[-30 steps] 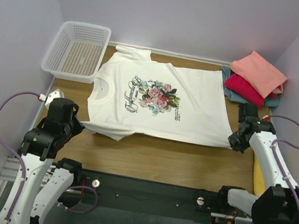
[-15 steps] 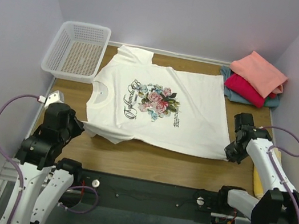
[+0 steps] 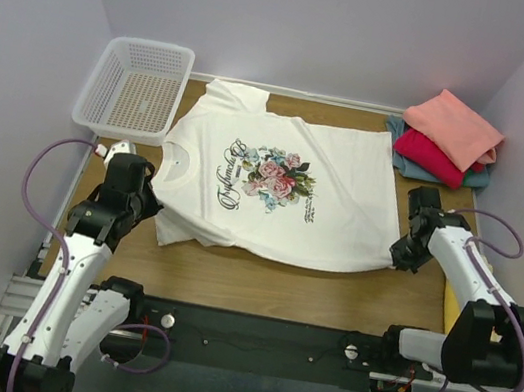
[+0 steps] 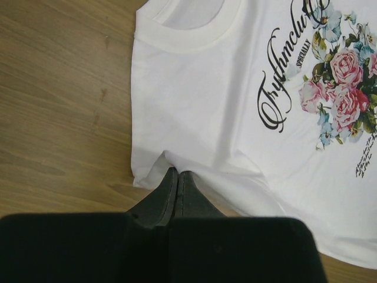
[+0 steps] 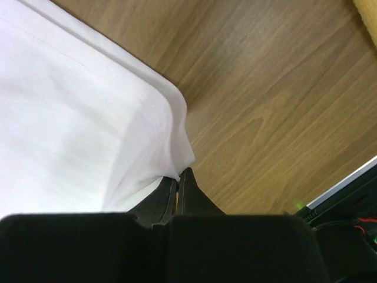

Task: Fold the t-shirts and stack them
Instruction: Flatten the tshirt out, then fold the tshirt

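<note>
A large white t-shirt (image 3: 332,231) with a pink-rose print lies spread face up across the wooden table (image 3: 257,282), its collar to the left. My left gripper (image 3: 146,206) is shut on the near sleeve edge, and in the left wrist view the cloth (image 4: 200,118) bunches at the closed tips (image 4: 177,173). My right gripper (image 3: 397,258) is shut on the near hem corner, where the white fabric (image 5: 76,130) folds over the closed tips (image 5: 179,173). Folded salmon-pink (image 3: 454,126), crimson (image 3: 430,153) and grey-blue (image 3: 406,165) t-shirts are stacked at the back right.
A white plastic mesh basket (image 3: 134,87) stands at the back left corner, beside the shirt's far sleeve. A yellow object (image 3: 452,313) lies along the table's right edge behind the right arm. Purple walls close in the left, back and right sides.
Both grippers kept hold of the shirt's near edge. The left gripper has moved away from me and right, bunching the near sleeve. The right has shifted slightly lower.
</note>
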Robot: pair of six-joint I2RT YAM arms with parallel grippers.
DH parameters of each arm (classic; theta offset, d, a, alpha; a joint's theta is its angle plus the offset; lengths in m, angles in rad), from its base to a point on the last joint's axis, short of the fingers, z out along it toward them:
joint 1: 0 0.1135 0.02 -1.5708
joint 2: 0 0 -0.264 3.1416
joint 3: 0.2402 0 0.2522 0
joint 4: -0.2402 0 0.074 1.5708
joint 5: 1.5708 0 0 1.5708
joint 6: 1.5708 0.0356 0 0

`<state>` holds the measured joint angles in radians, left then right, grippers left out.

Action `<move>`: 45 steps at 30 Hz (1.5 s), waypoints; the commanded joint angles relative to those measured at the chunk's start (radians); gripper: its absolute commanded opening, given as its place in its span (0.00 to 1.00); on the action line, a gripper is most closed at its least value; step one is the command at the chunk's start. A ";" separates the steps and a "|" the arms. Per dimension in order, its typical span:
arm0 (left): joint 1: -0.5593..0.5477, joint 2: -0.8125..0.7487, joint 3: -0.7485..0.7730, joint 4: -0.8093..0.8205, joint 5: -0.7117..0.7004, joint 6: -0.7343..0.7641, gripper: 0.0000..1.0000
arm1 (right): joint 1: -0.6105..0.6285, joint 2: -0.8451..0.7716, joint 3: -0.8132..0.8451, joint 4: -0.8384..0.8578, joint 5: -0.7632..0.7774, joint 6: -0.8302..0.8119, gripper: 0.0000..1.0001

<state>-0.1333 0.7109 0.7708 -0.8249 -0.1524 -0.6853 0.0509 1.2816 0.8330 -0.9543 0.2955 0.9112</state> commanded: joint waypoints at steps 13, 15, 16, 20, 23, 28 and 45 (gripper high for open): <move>-0.003 0.237 0.177 0.150 -0.098 0.027 0.00 | -0.006 0.197 0.201 0.153 0.025 -0.098 0.01; -0.003 0.269 0.189 0.176 -0.098 0.036 0.00 | -0.006 0.217 0.219 0.167 0.027 -0.104 0.01; -0.003 0.281 0.197 0.185 -0.096 0.041 0.00 | -0.006 0.240 0.224 0.170 0.028 -0.106 0.01; -0.006 0.370 0.245 0.231 -0.096 0.070 0.00 | -0.008 0.285 0.242 0.195 0.027 -0.112 0.01; -0.008 0.432 0.284 0.262 -0.101 0.087 0.00 | -0.008 0.318 0.262 0.206 0.034 -0.117 0.01; -0.015 0.510 0.326 0.308 -0.099 0.110 0.00 | -0.010 0.372 0.319 0.219 0.034 -0.124 0.01; -0.051 0.726 0.398 0.328 -0.141 0.110 0.00 | -0.016 0.556 0.488 0.238 0.016 -0.167 0.01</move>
<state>-0.1757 1.3968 1.1229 -0.5163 -0.2390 -0.5793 0.0444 1.7920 1.2716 -0.7273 0.2977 0.7654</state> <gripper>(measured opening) 0.011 0.015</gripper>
